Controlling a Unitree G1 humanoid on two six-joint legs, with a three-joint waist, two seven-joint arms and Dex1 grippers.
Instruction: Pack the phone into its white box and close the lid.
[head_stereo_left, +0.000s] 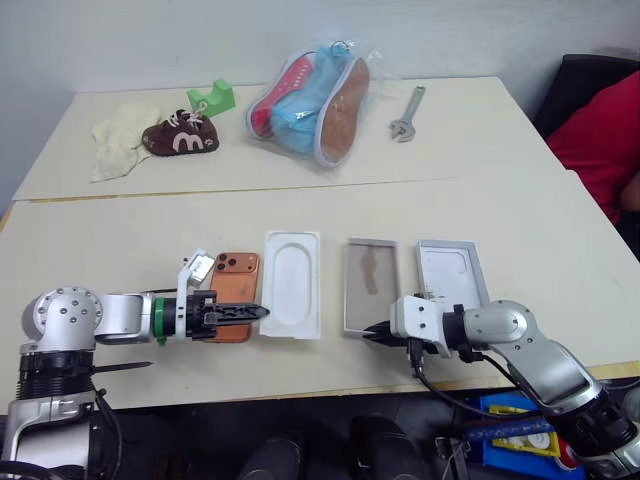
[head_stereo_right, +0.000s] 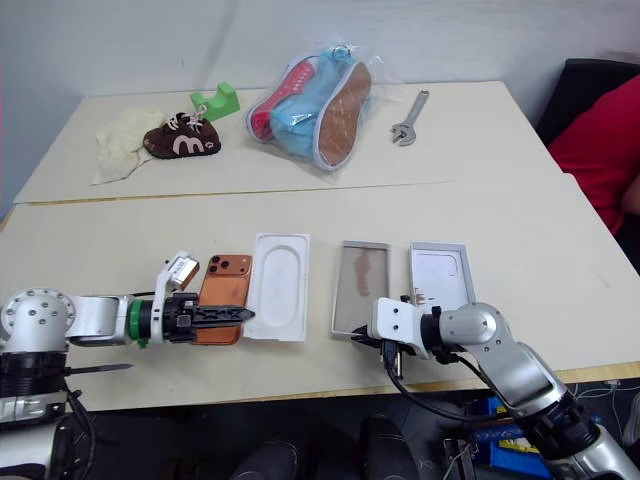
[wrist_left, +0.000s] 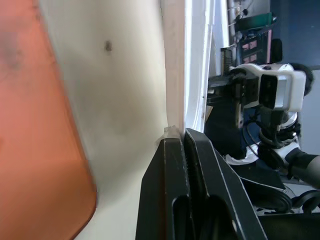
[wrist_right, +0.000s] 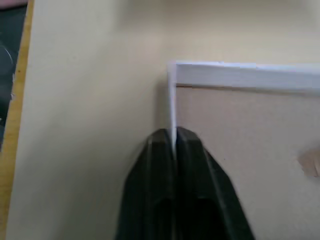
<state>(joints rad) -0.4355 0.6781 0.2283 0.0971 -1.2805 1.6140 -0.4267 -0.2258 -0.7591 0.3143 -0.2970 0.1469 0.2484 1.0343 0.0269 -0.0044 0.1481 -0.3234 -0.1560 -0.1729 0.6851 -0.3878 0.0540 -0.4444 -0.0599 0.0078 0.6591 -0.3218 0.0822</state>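
The orange phone (head_stereo_left: 235, 283) lies flat on the table, camera bump at its far end. My left gripper (head_stereo_left: 258, 312) is shut and reaches across the phone's near end. Its fingertips (wrist_left: 175, 145) meet the edge of the white moulded insert (head_stereo_left: 292, 283); I cannot tell whether they pinch it. To the right of the insert lies the white box (head_stereo_left: 352, 290), grey-tan floor up. Beside that is the lid (head_stereo_left: 450, 270), white inside up. My right gripper (head_stereo_left: 375, 331) is shut on the white box's near rim (wrist_right: 172, 100), with the thin wall between its fingertips.
On the far table are a bagged pair of shoes (head_stereo_left: 315, 95), a wrench (head_stereo_left: 405, 115), a small brown shoe (head_stereo_left: 180, 137), a green object (head_stereo_left: 212, 97) and a cloth (head_stereo_left: 118, 135). A person in red (head_stereo_left: 600, 140) sits at the right. The front table edge is close under both grippers.
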